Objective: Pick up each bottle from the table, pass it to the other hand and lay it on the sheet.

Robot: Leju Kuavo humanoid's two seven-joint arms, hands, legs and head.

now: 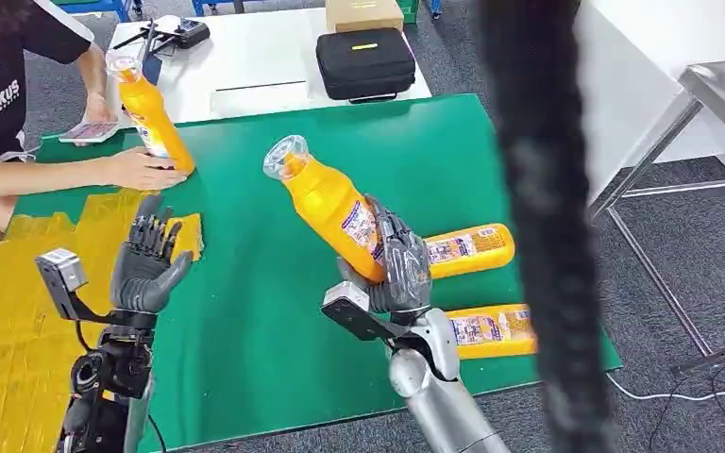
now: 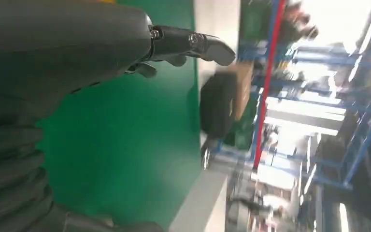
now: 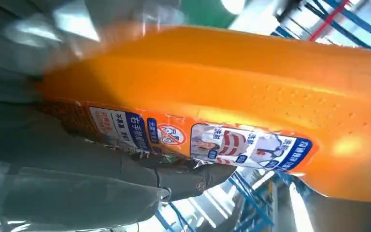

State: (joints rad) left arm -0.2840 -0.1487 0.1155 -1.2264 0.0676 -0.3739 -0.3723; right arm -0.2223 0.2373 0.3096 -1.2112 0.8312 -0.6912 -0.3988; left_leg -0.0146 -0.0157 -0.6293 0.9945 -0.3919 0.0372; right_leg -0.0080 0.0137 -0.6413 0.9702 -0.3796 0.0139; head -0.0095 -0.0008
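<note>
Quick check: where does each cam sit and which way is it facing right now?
Head: high on the body, looking down at the green table; both arms, open left hand, right hand holding the orange bottle.
Left wrist: behind the left hand, facing across the table.
Right wrist: behind the right hand, on the bottle.
Shared: bottle, table.

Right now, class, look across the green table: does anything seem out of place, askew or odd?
A thick dark blurred strip hangs right across the head view, hiding part of the table. Two orange bottles lie on their sides near the table's right edge. A person's hand steadies another tilted bottle. Nothing looks spilled.
</note>
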